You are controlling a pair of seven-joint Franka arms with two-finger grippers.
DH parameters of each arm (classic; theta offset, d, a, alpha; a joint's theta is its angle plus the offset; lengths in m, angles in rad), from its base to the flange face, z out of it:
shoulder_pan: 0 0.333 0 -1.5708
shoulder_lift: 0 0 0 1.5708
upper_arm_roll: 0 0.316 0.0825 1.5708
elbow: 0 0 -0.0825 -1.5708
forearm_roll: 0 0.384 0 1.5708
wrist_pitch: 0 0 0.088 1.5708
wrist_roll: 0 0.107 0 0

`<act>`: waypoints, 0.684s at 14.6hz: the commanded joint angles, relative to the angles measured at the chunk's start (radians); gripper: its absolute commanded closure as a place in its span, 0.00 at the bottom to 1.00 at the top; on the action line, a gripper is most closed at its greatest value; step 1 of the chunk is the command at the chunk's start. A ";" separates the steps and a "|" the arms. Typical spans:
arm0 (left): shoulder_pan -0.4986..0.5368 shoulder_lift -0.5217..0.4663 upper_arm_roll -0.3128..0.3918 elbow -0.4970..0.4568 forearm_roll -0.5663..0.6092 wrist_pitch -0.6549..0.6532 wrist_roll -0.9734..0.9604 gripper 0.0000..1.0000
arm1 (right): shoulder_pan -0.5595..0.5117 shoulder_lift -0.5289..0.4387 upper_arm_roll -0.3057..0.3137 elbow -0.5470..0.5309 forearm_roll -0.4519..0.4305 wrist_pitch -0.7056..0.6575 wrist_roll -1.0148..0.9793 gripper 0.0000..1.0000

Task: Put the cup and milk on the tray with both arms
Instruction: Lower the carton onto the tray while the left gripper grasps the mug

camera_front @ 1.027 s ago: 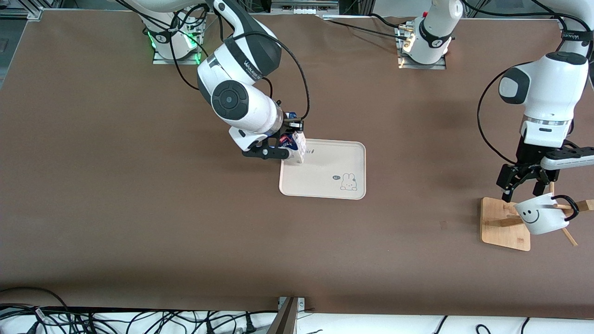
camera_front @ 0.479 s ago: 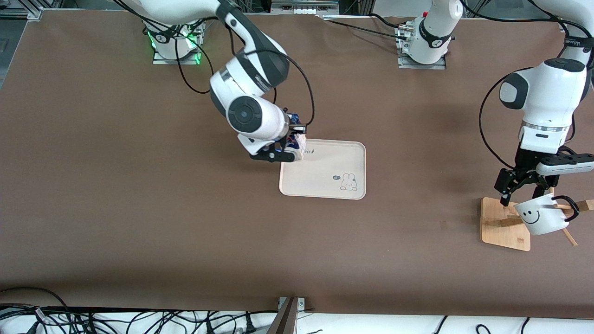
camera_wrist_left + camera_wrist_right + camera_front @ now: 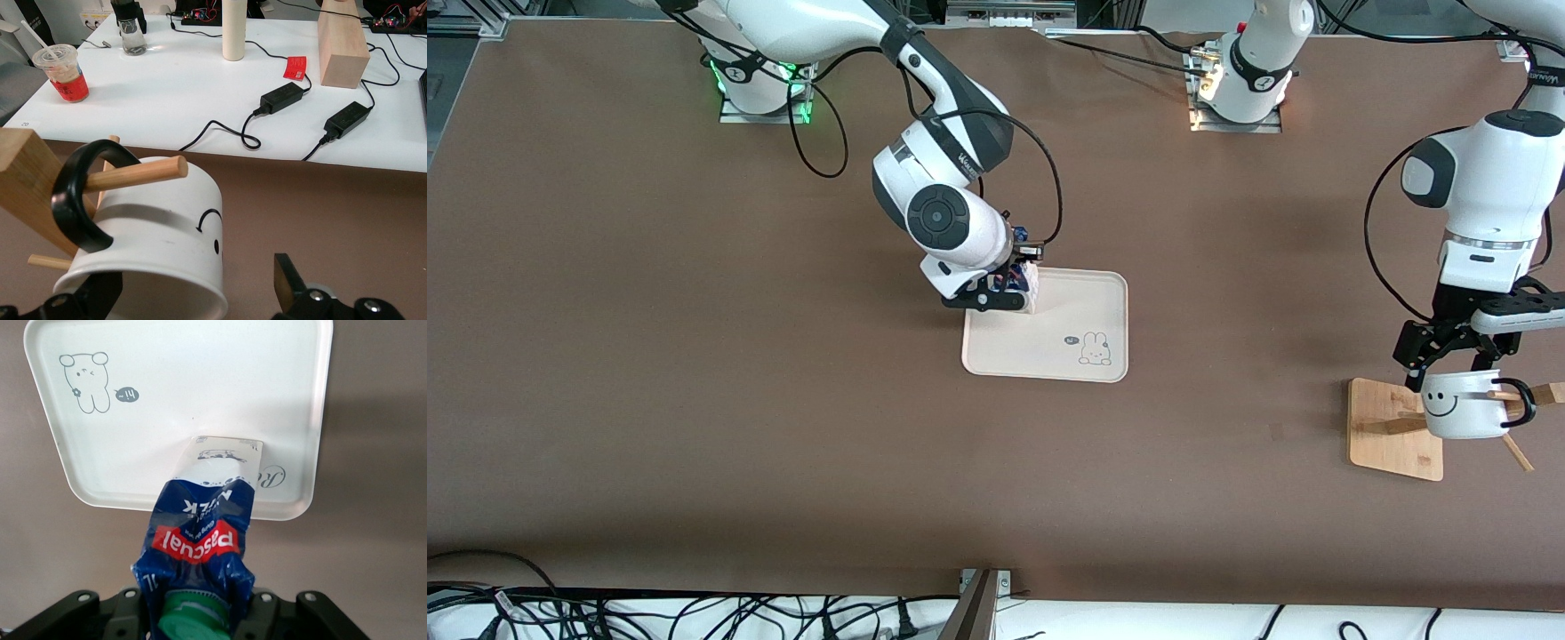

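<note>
The white cup (image 3: 1458, 411) with its smiley face hangs by its black handle (image 3: 73, 200) on a peg of the wooden rack (image 3: 1385, 431) at the left arm's end of the table. My left gripper (image 3: 1448, 357) is open right over the cup (image 3: 160, 227), one finger (image 3: 290, 280) standing clear of its wall. The left gripper (image 3: 197, 297) straddles the rim. My right gripper (image 3: 1009, 292) is shut on the blue top of the milk (image 3: 1029, 286). The milk (image 3: 200, 520) hangs over the tray (image 3: 200, 387) by the "Rabbit" script. The tray (image 3: 1067, 360) lies mid-table.
The rack's wooden pegs (image 3: 137, 175) stick out around the cup. Both arm bases (image 3: 1236, 84) stand along the table's edge farthest from the front camera. Cables (image 3: 694, 613) lie past the edge nearest that camera.
The right arm has carried the milk from the tray's edge to over the tray. The left gripper has moved a little sideways over the cup, which has shifted slightly on its peg.
</note>
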 commanded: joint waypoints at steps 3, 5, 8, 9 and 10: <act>0.007 -0.015 -0.002 -0.012 0.026 0.002 0.009 0.05 | -0.012 0.022 -0.007 0.028 -0.037 -0.011 -0.059 0.68; 0.007 -0.013 -0.002 -0.012 0.026 0.000 0.009 0.13 | -0.029 0.023 -0.008 0.030 -0.036 -0.009 -0.078 0.68; 0.009 -0.013 -0.002 -0.012 0.026 0.000 0.009 0.41 | -0.032 0.023 -0.008 0.030 -0.036 -0.012 -0.105 0.68; 0.009 -0.013 -0.002 -0.012 0.024 0.000 0.009 0.51 | -0.042 0.023 -0.008 0.030 -0.036 -0.014 -0.114 0.68; 0.009 -0.013 -0.002 -0.012 0.024 0.000 0.009 0.57 | -0.043 0.026 -0.010 0.030 -0.036 -0.012 -0.118 0.68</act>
